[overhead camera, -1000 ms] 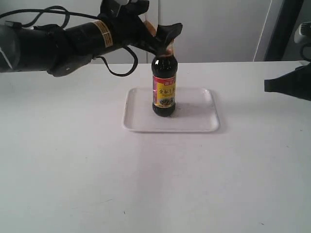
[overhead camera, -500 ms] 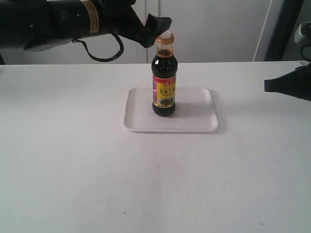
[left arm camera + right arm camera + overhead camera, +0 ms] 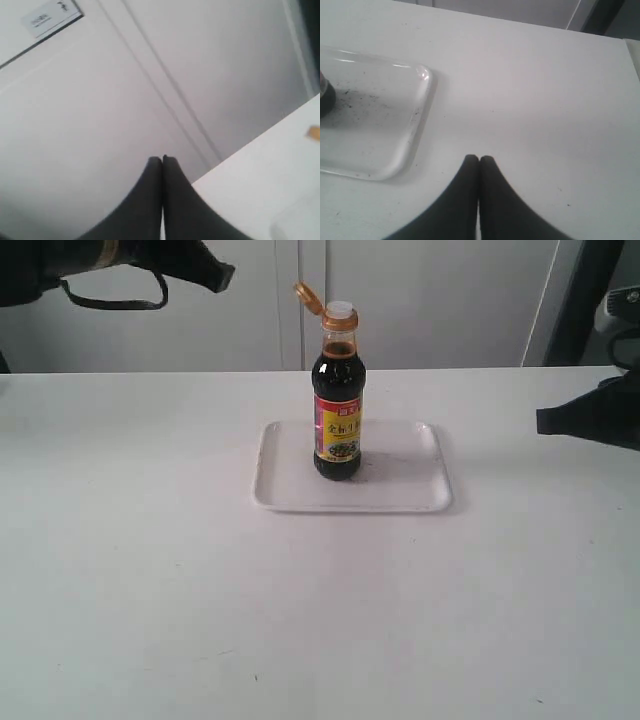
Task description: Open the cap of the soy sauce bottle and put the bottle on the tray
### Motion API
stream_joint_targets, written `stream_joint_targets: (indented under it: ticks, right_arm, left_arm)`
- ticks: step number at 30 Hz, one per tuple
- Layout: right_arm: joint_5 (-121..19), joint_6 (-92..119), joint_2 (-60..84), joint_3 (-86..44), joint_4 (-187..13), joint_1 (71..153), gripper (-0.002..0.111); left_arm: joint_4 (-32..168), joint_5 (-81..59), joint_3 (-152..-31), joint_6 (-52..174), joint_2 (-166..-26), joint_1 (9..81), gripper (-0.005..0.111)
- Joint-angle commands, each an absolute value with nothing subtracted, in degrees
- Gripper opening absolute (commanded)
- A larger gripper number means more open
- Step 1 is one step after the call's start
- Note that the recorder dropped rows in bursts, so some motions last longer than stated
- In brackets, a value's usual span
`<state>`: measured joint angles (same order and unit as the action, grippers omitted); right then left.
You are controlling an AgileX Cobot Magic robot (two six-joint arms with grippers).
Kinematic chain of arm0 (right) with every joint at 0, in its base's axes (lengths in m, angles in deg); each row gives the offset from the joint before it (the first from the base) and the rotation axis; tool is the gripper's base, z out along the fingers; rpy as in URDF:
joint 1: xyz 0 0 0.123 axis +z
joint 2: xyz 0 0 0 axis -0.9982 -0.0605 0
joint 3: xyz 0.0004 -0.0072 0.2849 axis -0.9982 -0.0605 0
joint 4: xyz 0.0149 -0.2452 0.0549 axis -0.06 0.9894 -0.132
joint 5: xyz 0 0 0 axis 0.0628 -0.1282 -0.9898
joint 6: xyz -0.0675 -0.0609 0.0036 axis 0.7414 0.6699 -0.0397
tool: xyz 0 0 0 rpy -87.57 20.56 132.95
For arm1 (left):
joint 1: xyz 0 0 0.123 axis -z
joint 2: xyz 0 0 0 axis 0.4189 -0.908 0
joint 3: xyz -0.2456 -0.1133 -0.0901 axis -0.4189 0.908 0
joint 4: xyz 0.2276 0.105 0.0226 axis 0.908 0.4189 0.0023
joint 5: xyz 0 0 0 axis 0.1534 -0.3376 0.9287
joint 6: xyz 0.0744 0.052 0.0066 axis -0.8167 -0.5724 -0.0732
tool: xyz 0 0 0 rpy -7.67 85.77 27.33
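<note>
Golden-tan cap (image 3: 309, 297) flipped open, soy sauce bottle (image 3: 339, 405) upright on tray (image 3: 400, 490); both grippers' jaws closed empty, task looks done, only parking arms left.

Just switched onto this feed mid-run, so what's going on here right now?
Nothing is being held at the moment. The soy sauce bottle stands upright on the white tray, and its cap is flipped open, hanging off the spout to one side. The left gripper is up high and well away from the bottle, fingers shut and empty. The right gripper sits low over the table beside the tray, also shut on nothing. Judging by how things lie, the job looks done.
</note>
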<state>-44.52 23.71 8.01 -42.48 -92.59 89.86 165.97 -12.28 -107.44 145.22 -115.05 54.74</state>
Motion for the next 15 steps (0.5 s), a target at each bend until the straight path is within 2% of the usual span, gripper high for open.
stream_joint_targets:
  ticks: [1, 3, 4, 6, 11, 15]
  right_arm:
    - [-44.99, 26.56, 7.95, -42.27, -92.24, 91.30, 0.000]
    - [-44.99, 28.53, 7.95, -42.27, -92.24, 91.61, 0.000]
    - [-44.87, 29.43, 7.95, -42.23, -92.24, 91.85, 0.000]
    - [-41.23, 29.72, 7.95, -40.49, -92.14, 91.84, 0.000]
    - [-22.13, 31.94, 7.95, -31.22, -92.15, 91.84, 0.000]
    - [-15.33, 31.94, 7.49, -28.60, -92.15, 91.84, 0.000]
  left_arm:
    - [166.53, -31.05, -104.64, 133.52, -113.48, 54.58, 0.000]
    - [161.31, -44.88, -104.31, 116.65, -113.59, 54.58, 0.000]
    - [157.78, -47.56, -104.31, 111.68, -113.59, 54.01, 0.000]
    - [144.40, -49.78, -104.31, 98.84, -113.59, 51.26, 0.000]
    - [104.12, -53.20, -104.42, 74.74, -113.48, 39.42, 0.000]
    - [96.13, -57.15, -104.42, 70.79, -113.48, 36.76, 0.000]
